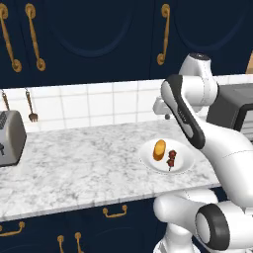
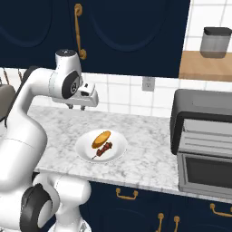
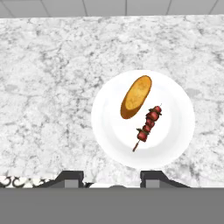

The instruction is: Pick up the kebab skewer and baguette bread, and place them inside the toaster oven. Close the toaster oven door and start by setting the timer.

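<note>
A white plate (image 3: 175, 144) on the marble counter carries the baguette bread (image 3: 136, 96), a stubby golden-orange loaf, and the kebab skewer (image 3: 148, 124), a thin stick with dark red chunks lying right of the loaf. Both also show on the plate (image 2: 86, 152) as the baguette bread (image 2: 101, 139) and the kebab skewer (image 2: 104, 148); from the other side I see the baguette bread (image 1: 159, 149) and the kebab skewer (image 1: 171, 159). My gripper (image 3: 111, 179) hangs well above the plate, pointing down, open and empty; it appears as gripper (image 2: 76, 108). The toaster oven (image 2: 199, 108) stands at the right, its door (image 2: 206, 172) folded down.
A silver slot toaster (image 1: 10, 136) sits at the counter's left end, with utensils (image 1: 30, 106) hanging on the tiled wall behind. A grey canister (image 2: 215, 41) stands on a wooden shelf above the oven. Bare marble (image 1: 84, 158) stretches left of the plate.
</note>
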